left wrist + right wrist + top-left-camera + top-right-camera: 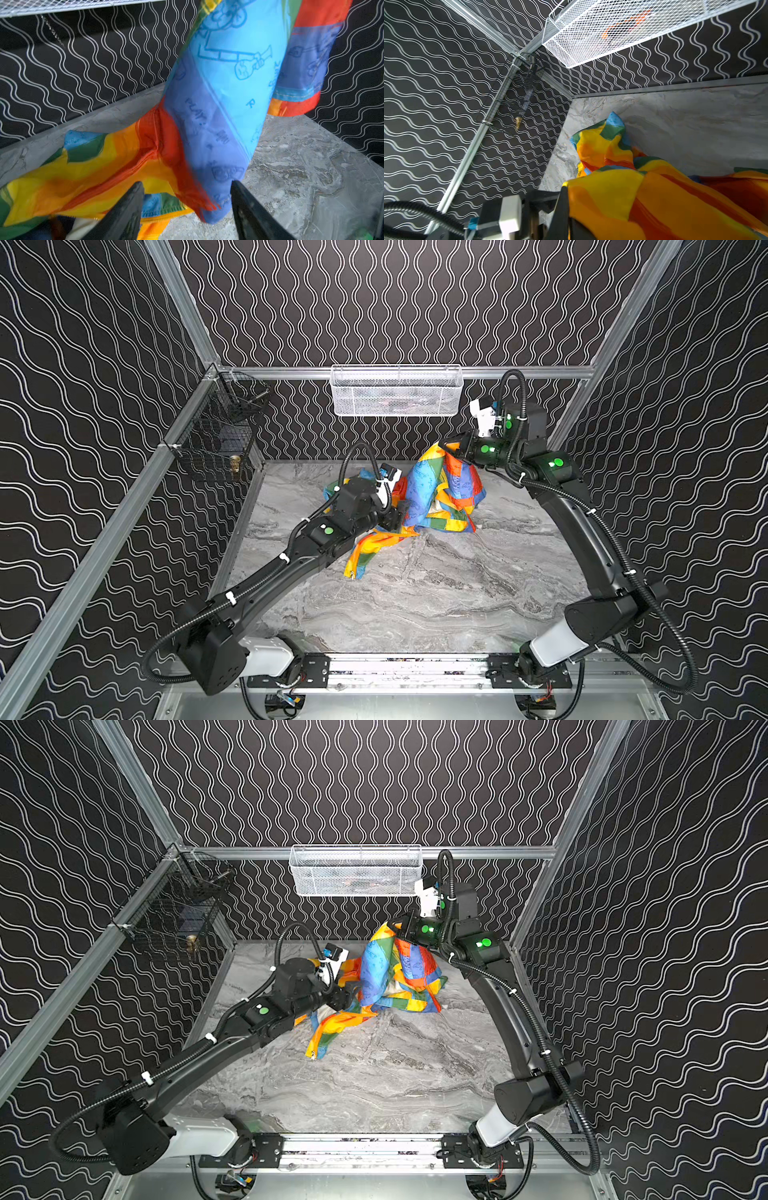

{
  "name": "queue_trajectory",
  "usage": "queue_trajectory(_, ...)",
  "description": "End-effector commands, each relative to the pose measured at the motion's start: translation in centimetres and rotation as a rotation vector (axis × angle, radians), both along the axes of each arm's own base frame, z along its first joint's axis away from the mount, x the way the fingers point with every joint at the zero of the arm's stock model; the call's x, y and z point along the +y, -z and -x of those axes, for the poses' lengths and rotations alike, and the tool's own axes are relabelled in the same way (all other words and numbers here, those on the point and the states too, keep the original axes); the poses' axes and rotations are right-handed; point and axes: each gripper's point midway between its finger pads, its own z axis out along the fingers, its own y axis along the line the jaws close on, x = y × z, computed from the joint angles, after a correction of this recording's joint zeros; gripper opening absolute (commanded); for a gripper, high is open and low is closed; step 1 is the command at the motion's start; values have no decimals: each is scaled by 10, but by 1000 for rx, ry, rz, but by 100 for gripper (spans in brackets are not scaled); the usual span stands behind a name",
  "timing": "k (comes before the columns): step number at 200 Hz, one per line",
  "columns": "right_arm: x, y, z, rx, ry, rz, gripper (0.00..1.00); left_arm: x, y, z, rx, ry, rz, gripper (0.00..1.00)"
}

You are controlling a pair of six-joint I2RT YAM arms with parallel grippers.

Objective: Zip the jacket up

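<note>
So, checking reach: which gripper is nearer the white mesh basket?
Right. The right gripper holds the jacket up just below the white mesh basket; the left gripper sits lower, by the table.

Crumpled rainbow jacket [430,489] held up by right hand [451,446], left hand [400,516] at its folds, marble tabletop [436,601]

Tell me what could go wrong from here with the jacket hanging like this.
1. The right pincer pinches just a bunched top edge of the slick jacket; it could slip free.
2. The left pincer, open, faces overlapping folds and may grab the wrong layer.
</note>
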Motion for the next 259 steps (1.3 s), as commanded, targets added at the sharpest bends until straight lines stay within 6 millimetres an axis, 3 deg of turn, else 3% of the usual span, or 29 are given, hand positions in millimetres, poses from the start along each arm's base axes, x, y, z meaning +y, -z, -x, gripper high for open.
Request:
queue_trajectory(1,4,-21,9,-48,-39,-44,0,-14,-18,-10,-69,26,8,70)
queue_trajectory(33,5,-22,14,-49,-57,-59,0,-38,-29,-20,-65,72,67,70)
queue_trajectory(46,6,-17,15,-43,-65,-57,0,-46,-32,-23,-54,89,90,65)
queue_trajectory(57,6,-11,15,-35,-67,-52,0,-52,-32,-27,-40,92,101,57)
queue_trajectory(74,6,2,12,-18,-64,-35,0,-54,-30,-32,-20,76,107,26)
queue_trajectory(97,9,30,2,46,-64,-2,0,-54,-26,-37,0,52,113,0)
queue_trajectory(136,7,87,-18,152,-15,80,4,-50,-23,-53,36,-15,82,0)
queue_trajectory(175,1,129,-38,217,36,169,16,-40,-9,-83,118,-85,85,0)
queue_trajectory(188,-2,139,-42,239,47,197,26,-34,-3,-93,147,-110,99,0)
queue_trajectory(215,-13,150,-42,266,72,242,51,-11,7,-113,201,-188,129,0)
queue_trajectory(259,-52,139,-21,217,164,259,69,39,18,-143,243,-339,134,0)
